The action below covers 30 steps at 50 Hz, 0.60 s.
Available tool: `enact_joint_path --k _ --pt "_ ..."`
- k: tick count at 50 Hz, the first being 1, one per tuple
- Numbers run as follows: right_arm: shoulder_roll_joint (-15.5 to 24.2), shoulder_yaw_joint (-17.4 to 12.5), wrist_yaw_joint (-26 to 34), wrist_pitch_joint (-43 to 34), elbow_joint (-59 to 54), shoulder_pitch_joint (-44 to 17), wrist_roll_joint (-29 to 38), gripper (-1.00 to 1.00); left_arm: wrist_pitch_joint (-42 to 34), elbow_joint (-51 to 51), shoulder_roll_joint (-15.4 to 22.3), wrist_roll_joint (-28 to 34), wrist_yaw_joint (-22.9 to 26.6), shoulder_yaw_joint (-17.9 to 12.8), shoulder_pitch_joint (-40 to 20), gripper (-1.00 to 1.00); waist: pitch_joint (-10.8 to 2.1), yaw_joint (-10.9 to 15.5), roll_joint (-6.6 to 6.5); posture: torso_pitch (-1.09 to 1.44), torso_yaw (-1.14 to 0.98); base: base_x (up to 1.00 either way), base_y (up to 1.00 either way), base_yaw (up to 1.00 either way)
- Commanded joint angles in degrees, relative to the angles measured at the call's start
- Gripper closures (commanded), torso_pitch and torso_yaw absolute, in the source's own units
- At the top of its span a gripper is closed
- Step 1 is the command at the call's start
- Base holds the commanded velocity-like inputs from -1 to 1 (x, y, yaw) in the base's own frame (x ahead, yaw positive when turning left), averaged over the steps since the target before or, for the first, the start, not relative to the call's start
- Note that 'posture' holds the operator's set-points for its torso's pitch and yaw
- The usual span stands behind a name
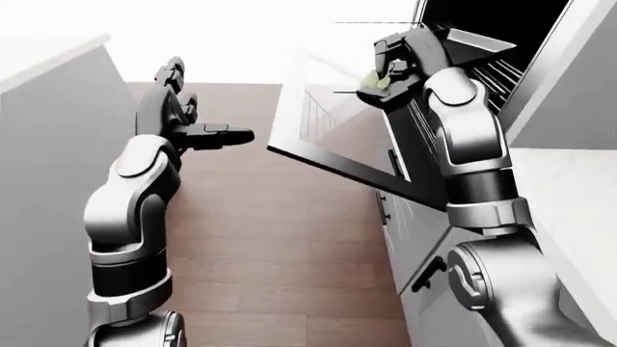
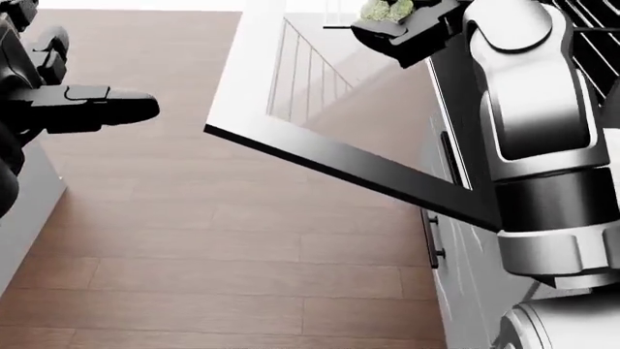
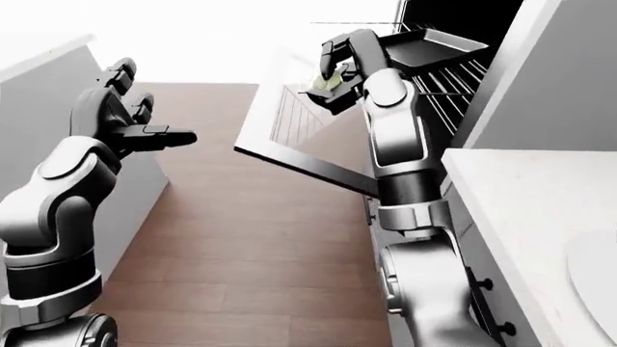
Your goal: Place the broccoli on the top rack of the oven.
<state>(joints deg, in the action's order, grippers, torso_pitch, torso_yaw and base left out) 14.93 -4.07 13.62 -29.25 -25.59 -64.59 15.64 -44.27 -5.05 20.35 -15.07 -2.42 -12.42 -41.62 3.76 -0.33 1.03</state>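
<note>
The broccoli [image 2: 386, 10], pale green, sits in my right hand [image 3: 333, 75], whose dark fingers close round it. That hand is raised over the lowered oven door [image 1: 333, 137], just left of the dark oven mouth [image 1: 482, 29]. Inside, a dark tray [image 3: 434, 45] lies on the upper rack, with more wire racks [image 3: 453, 83] below it. My left hand [image 1: 197, 116] is held out to the left over the wooden floor, fingers spread and empty, well apart from the oven.
The white counter [image 3: 521, 210] with a round plate [image 3: 598, 282] runs down the right of the right-eye view. Drawer fronts with black handles [image 1: 431, 273] sit under it. A grey cabinet [image 1: 43, 144] stands on the left, with wooden floor [image 2: 223, 247] between.
</note>
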Motion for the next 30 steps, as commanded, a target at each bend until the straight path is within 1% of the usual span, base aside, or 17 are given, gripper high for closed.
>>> enact_joint_path --k 1,2,4,6,10,11,15,18,19,20,21,22,24,25,26,28,30 --pt "0.9 -0.8 -1.2 1.2 2.5 -3.0 0.1 1.00 2.5 -0.6 0.9 0.4 0.4 -0.3 -3.0 -1.00 -1.68 0.1 0.19 0.00 0.00 0.00 0.00 0.00" --pt "0.9 -0.8 -1.4 1.1 2.5 -3.2 0.0 1.00 2.9 0.3 1.0 0.6 0.6 -0.3 -3.4 -1.00 -1.67 0.4 -1.02 0.00 0.00 0.00 0.00 0.00" --pt "0.7 -0.8 -1.8 1.6 1.9 -3.3 -0.2 1.00 3.6 3.0 1.4 1.5 1.1 0.3 -4.9 -1.00 -2.47 0.5 -1.14 0.00 0.00 0.00 0.00 0.00" --pt "0.7 -0.8 -1.8 1.2 1.8 -3.7 -0.5 1.00 4.1 5.7 1.8 2.1 1.5 0.5 -7.0 -1.00 -2.75 0.6 -1.50 0.00 0.00 0.00 0.00 0.00" --pt "1.5 -1.2 -2.6 2.2 -1.6 -6.1 -1.1 1.00 6.4 15.5 2.6 4.4 2.4 1.9 -14.1 -1.00 -2.98 0.5 -1.84 0.00 0.00 0.02 0.00 0.00" --pt "1.7 -1.3 -2.8 2.5 -2.4 -6.5 -1.3 1.00 7.1 17.5 2.7 4.9 2.8 2.2 -15.5 -1.00 -4.49 0.5 -2.05 0.00 0.00 0.09 0.00 0.00" --pt "2.1 -1.6 -3.9 3.2 -4.6 -8.0 -2.2 1.00 8.9 23.9 2.8 6.4 3.9 2.6 -20.4 -1.00 -2.86 0.3 -2.25 0.00 0.00 0.23 -0.01 0.00" --pt "2.2 -1.5 -4.5 3.6 -5.6 -8.6 -2.5 1.00 11.1 28.7 2.7 7.0 4.3 2.6 -23.1 -1.00 -2.06 0.2 -1.37 0.00 0.00 0.39 -0.03 0.00" --pt "2.2 -1.5 -4.7 3.6 -5.8 -8.8 -2.6 1.00 11.9 30.0 2.5 7.1 4.4 2.6 -23.7 -1.00 -1.98 0.1 -0.72 0.00 0.00 0.41 -0.04 0.00" --pt "2.3 -1.5 -4.8 3.5 -5.9 -8.9 -2.7 1.00 12.4 30.9 2.5 7.1 4.4 2.6 -24.1 -1.00 -2.10 0.2 -0.35 0.00 0.00 0.41 -0.02 0.00" --pt "2.3 -1.5 -4.9 3.4 -5.8 -9.0 -2.8 1.00 12.6 31.6 2.5 7.2 4.4 2.6 -24.7 -1.00 -2.41 0.4 0.41 0.00 0.00 0.41 -0.03 0.00" --pt "2.3 -1.4 -5.0 3.3 -5.8 -9.0 -2.8 1.00 12.6 32.2 2.6 7.2 4.5 2.6 -25.4 -1.00 -2.89 0.6 1.51 0.00 0.00 0.42 -0.02 0.00" --pt "2.3 -1.5 -5.5 3.9 -6.8 -9.3 -3.0 1.00 12.8 33.2 2.9 7.4 4.6 2.8 -26.5 -1.00 -2.85 0.6 0.63 0.00 0.00 0.41 -0.04 0.00" --pt "2.3 -1.5 -5.8 4.4 -7.6 -9.4 -3.1 1.00 13.0 33.8 3.0 7.6 4.8 2.9 -26.9 -1.00 -2.65 0.9 1.38 0.00 0.00 0.41 -0.03 0.00" --pt "2.3 -1.5 -6.2 4.6 -8.1 -9.5 -3.1 1.00 13.2 34.3 3.2 7.6 4.8 2.8 -27.2 -1.00 -2.74 0.8 1.46 0.00 0.00 0.44 -0.03 0.00" --pt "2.5 -1.5 -6.5 5.0 -8.9 -9.9 -3.3 1.00 13.3 34.7 3.2 7.7 4.9 2.8 -27.7 -1.00 -2.98 0.8 1.13 0.00 0.00 0.46 -0.03 0.00" --pt "2.6 -1.5 -6.7 5.1 -9.3 -10.2 -3.3 1.00 13.6 35.0 3.2 7.8 5.0 2.8 -27.8 -1.00 -2.54 0.6 0.44 0.00 0.00 0.52 -0.04 0.00"
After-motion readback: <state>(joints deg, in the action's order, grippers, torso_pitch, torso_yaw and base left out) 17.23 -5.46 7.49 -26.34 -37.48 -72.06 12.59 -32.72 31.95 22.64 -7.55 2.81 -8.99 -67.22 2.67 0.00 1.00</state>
